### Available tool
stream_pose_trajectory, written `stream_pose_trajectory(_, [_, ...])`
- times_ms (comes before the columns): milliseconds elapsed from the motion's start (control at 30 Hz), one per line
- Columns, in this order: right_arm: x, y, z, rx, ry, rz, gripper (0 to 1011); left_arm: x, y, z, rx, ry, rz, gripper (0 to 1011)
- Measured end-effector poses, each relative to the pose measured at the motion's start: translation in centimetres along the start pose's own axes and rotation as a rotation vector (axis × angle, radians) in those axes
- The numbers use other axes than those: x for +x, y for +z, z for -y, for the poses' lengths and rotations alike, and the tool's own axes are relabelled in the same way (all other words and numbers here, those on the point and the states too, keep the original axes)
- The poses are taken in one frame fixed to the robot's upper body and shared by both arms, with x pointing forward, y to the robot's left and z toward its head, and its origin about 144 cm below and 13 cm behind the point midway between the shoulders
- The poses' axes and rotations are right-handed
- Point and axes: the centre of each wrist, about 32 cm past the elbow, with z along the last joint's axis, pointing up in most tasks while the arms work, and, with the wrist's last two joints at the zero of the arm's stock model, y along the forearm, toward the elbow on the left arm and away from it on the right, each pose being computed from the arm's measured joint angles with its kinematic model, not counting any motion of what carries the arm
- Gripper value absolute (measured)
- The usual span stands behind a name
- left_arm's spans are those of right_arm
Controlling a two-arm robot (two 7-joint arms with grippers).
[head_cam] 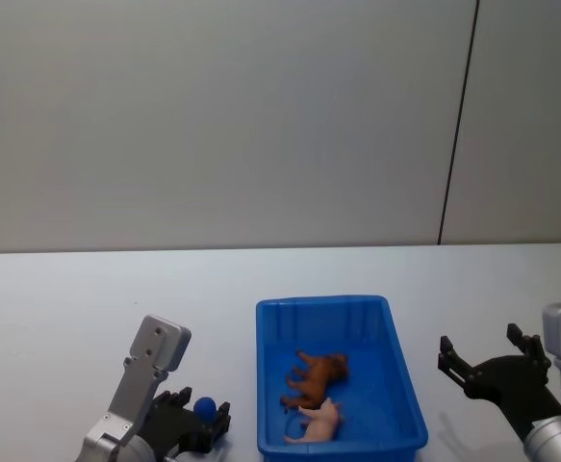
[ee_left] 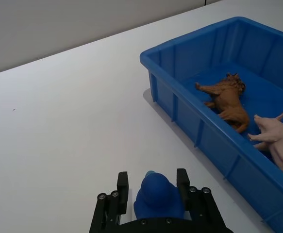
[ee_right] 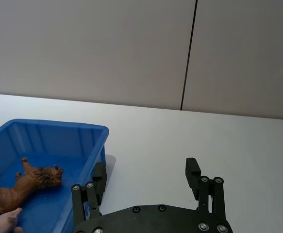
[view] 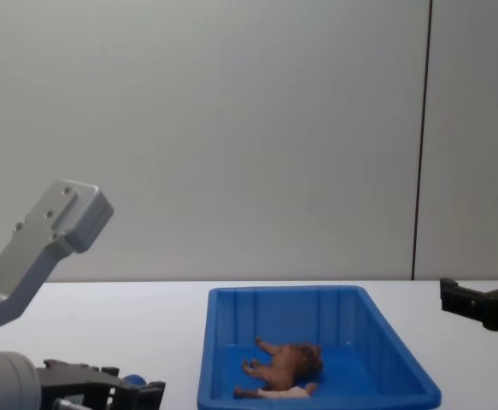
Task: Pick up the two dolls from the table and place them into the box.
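Observation:
The dark blue round-headed doll [ee_left: 157, 196] sits between the fingers of my left gripper [ee_left: 152, 176], which is closing on it over the table [head_cam: 68, 298], just left of the box [head_cam: 323, 301]. The same doll [head_cam: 204, 406] and left gripper [head_cam: 201, 418] appear low in the head view. Inside the blue box lie a brown four-legged animal [head_cam: 317, 377] on its side and a pale pink pig [head_cam: 318, 423] nearer the front wall. My right gripper [head_cam: 482, 358] hovers open to the right of the box, nothing between its fingers [ee_right: 192, 167].
Bare white tabletop stretches left of the box [ee_left: 58, 121] and behind it up to a grey wall. A dark vertical seam [head_cam: 458, 125] runs down the wall at the right.

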Motion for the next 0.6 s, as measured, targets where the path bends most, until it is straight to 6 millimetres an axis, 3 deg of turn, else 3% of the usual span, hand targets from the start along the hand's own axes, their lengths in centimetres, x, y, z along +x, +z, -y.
stream_pose_trajectory(333, [0.00,0.00,0.00,0.000,0.000,0.000,1001,-0.01,-0.03,0.07,-0.006,-0.005,0.005,309])
stream_pose_trajectory(600, [0.00,0.00,0.00,0.000,0.000,0.000,1001,-0.17,0.60,-0.23,-0.068,-0.010,0.011,239])
